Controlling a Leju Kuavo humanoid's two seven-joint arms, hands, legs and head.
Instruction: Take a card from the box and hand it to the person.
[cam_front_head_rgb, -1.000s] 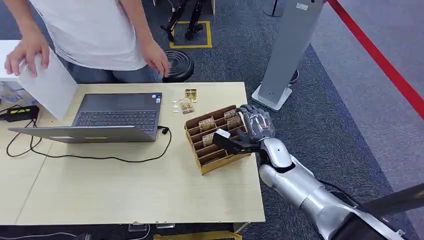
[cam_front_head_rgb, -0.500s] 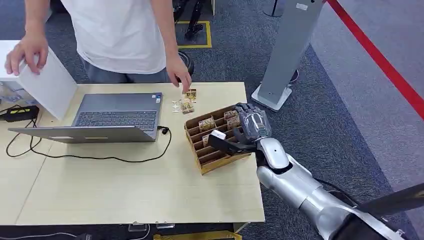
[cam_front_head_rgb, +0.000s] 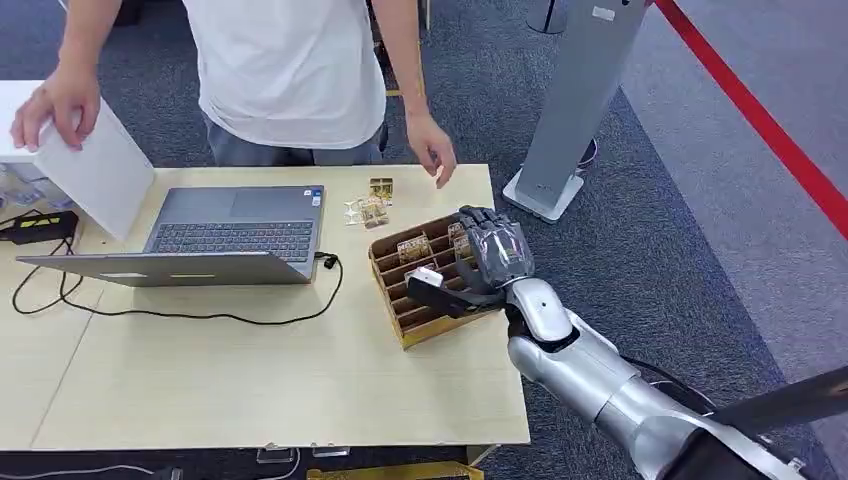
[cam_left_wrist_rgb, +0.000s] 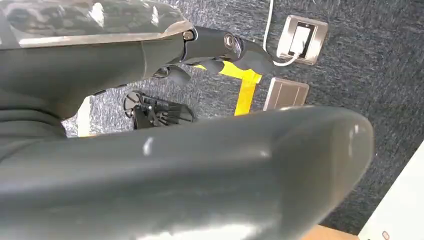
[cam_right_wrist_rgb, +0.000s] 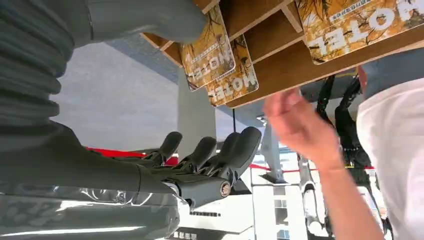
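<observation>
Cards (cam_front_head_rgb: 412, 246) in box (cam_front_head_rgb: 428, 318) lie beside right hand (cam_front_head_rgb: 487, 258).

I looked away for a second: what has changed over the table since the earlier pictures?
The right hand has crept leftward over the card box, its fingers spread and holding no card. The person's hand swung from the laptop side, past the loose cards, toward the table's far right corner. The person's body shifted right too. The laptop, box and loose cards stayed put.
</observation>
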